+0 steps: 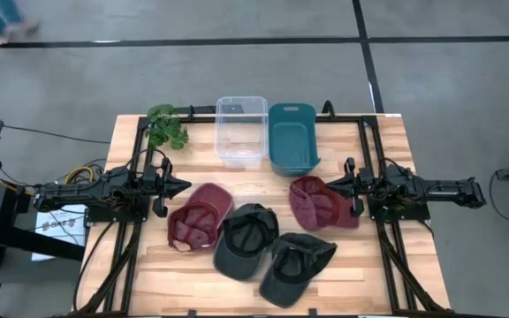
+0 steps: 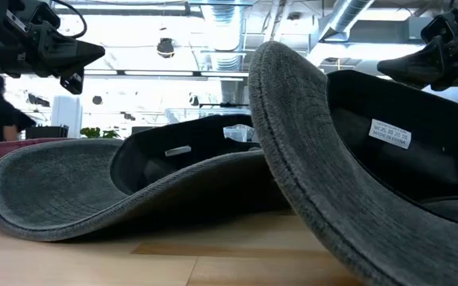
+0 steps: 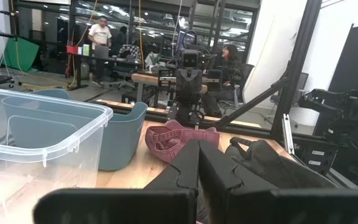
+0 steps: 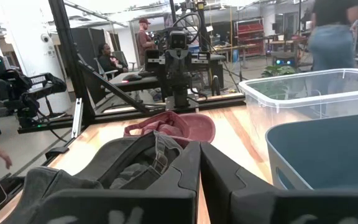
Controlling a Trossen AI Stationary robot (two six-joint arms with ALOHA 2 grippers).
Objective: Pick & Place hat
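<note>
Caps (image 1: 237, 237) lying centre-frame on the bench (image 1: 387, 132): light, floppy fabric, stiffest at the brim, likely best hold. Both jaws resting clenched, empty.

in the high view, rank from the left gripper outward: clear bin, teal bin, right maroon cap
From the left gripper:
1. clear bin, rear centre
2. teal bin, just right of the clear one
3. right maroon cap, beside the right gripper

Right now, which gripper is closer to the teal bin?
The right gripper. It sits just past the near right corner of the teal bin, while the left gripper is farther off, beyond the clear bin on the bin's other side.
</note>
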